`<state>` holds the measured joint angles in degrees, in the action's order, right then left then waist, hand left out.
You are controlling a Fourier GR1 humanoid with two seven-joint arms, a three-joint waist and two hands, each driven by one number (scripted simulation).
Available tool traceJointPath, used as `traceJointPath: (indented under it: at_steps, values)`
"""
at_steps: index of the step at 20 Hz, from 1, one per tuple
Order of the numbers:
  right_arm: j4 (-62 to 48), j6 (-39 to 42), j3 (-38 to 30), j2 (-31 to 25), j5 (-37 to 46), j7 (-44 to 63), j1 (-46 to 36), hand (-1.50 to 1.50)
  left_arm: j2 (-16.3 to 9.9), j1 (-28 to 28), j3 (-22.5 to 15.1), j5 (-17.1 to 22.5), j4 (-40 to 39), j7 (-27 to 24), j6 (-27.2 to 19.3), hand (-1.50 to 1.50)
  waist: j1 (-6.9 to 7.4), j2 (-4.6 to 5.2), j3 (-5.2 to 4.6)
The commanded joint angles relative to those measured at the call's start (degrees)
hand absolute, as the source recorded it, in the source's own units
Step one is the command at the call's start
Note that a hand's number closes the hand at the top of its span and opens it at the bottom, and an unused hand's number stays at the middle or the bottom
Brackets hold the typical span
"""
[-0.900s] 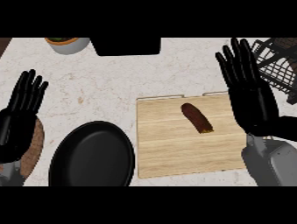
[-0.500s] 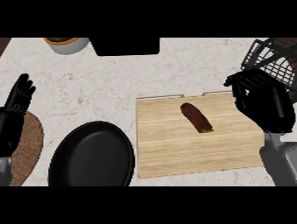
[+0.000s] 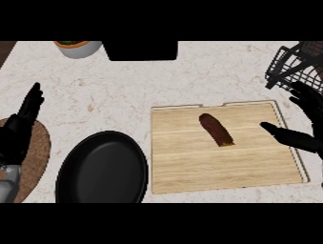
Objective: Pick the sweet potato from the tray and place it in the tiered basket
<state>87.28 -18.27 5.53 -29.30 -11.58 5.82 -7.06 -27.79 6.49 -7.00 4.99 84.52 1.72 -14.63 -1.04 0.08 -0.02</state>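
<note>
Head view
Sweet potato (image 3: 216,129): lies flat on the tray, up-left of the right thumb and apart from it; nothing touches it.
Long axis: slanted, blunt dark end toward the view's upper left, paler cut-looking end toward the lower right.
Tray (image 3: 227,169): pale wood with a raised lip and a notch in its far edge; bare board all round the sweet potato, most of it on the near side.
Right hand (image 3: 317,125): over the tray's right edge, fingers (image 3: 306,94) spread and released, thumb pointing left toward the sweet potato; holds nothing.
Tiered basket (image 3: 297,66): black wire, just beyond the right fingers, cut off by the view's right edge; its inside is hard to make out.
Left hand (image 3: 17,132): resting near the left edge, fingers up and released, empty.
Black pan (image 3: 102,167): right of the left hand, close against the tray's left edge, cut off below.
Round mat (image 3: 37,152): partly behind the left hand; a red thing at its left is mostly cut off.
Worktop (image 3: 107,90): pale marble, open between the two hands; a bowl (image 3: 78,47) and a black block (image 3: 141,49) are cut off at the far edge.
</note>
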Motion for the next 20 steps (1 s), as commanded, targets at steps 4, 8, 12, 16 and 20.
traceJointPath:
  at_steps: [4,8,12,16,20]
  values:
    - [7.92,12.93,7.92,-15.66,5.92,16.18,-2.07,-1.50,0.75,0.33,-0.77,-1.50,-1.39,0.16,-0.07,0.00,1.08,-0.36,-0.25]
    - [9.78,21.66,9.91,-20.78,4.77,25.84,-8.00,-1.50,0.32,2.95,-0.22,-1.20,-2.86,0.90,1.59,0.00,1.53,-0.06,-0.17]
    - [10.08,23.73,11.75,-17.03,5.80,36.86,-16.73,-1.50,3.40,3.60,-1.26,-3.06,-3.99,1.22,0.54,0.00,1.68,0.01,-0.05]
    - [10.70,24.68,13.19,-12.07,7.24,48.62,-23.02,-1.50,2.56,2.08,0.33,-3.73,-2.54,0.79,1.42,0.00,1.60,-0.10,-0.04]
    - [0.09,27.13,14.86,-5.11,9.39,47.92,-26.46,-1.50,5.00,3.00,-0.04,-5.75,-3.56,0.42,0.24,0.00,1.76,0.04,0.00]
